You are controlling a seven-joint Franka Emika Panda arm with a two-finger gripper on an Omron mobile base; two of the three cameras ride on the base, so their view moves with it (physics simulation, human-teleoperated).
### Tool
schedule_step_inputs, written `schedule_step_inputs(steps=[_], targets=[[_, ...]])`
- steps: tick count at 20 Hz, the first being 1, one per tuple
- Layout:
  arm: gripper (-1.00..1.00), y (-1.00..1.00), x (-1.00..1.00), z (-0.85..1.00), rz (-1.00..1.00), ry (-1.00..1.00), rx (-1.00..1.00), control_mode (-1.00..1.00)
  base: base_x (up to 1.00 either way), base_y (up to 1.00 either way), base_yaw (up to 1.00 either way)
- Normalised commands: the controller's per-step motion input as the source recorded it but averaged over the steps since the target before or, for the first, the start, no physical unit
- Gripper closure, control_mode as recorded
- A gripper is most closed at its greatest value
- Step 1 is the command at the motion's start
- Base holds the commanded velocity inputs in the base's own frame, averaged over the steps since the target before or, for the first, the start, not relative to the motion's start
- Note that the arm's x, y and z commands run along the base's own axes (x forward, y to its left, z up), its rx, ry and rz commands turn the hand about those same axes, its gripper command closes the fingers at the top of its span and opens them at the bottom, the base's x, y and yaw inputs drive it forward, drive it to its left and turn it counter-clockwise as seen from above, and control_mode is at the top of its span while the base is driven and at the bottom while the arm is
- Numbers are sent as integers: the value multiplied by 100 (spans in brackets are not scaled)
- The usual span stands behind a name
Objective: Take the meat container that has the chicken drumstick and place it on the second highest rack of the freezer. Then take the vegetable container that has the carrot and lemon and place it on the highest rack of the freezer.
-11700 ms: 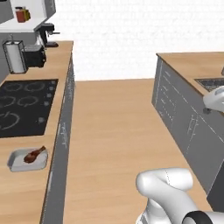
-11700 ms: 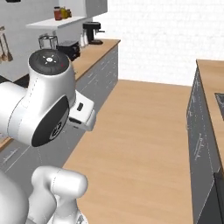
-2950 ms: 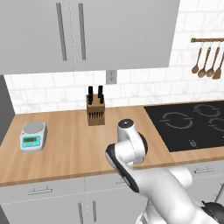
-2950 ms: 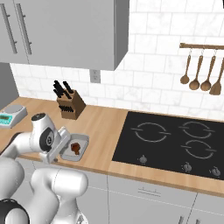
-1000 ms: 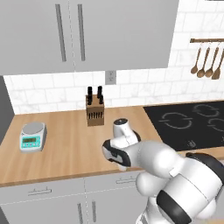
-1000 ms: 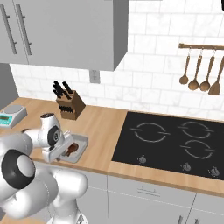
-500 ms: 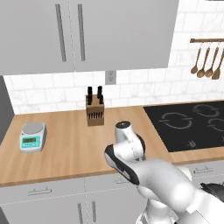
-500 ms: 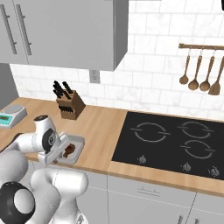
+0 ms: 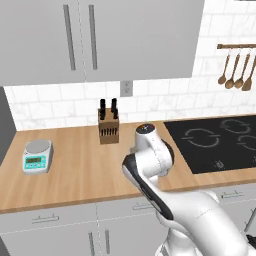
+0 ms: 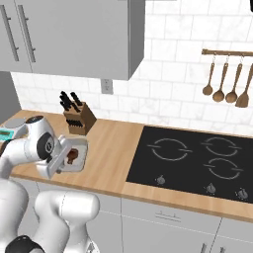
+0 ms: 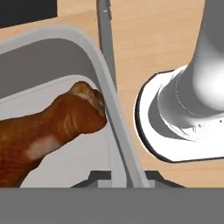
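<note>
The end effector grips the near wall of the meat container; its two dark tips sit at the bottom of the hand view, closed on either side of the thin grey wall, and are largely cut off by the frame edge. In the right base view the end effector is mostly concealed by the white wrist housing, so its jaws cannot be made out there.

The meat container is a shallow grey tray with rounded corners and a pale, smooth interior. It appears tilted and raised just above the counter; contact with the surface cannot be confirmed. The chicken drumstick lies inside, glossy reddish-brown with lighter patches, its left part cut off by the frame. In the right base view the chicken drumstick shows as a small dark lump.

In the left base view the arm hides the tray entirely.

The counter is light wood with visible grain. A wooden knife block stands at the far wall, left of a black glass cooktop. A small scale with a round grey pan sits far left. Wooden utensils hang on a rail over white tile.
</note>
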Motion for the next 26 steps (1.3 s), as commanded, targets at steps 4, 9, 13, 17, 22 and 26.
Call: schedule_step_inputs(steps=[4, 9, 13, 17, 22, 26], targets=[[100, 0, -28, 100, 30, 0, 0, -100, 0, 0, 0], [100, -3, -50, 100, 34, -4, 0, -100, 0, 0, 0], [100, -16, -62, 97, 36, -3, 3, -100, 0, 0, 0], [100, -27, -63, 88, 43, -4, 8, -100, 0, 0, 0], [100, -28, -73, 71, 49, -9, 1, -100, 0, 0, 0], [100, -33, -85, 51, 50, -21, 0, -100, 0, 0, 0]])
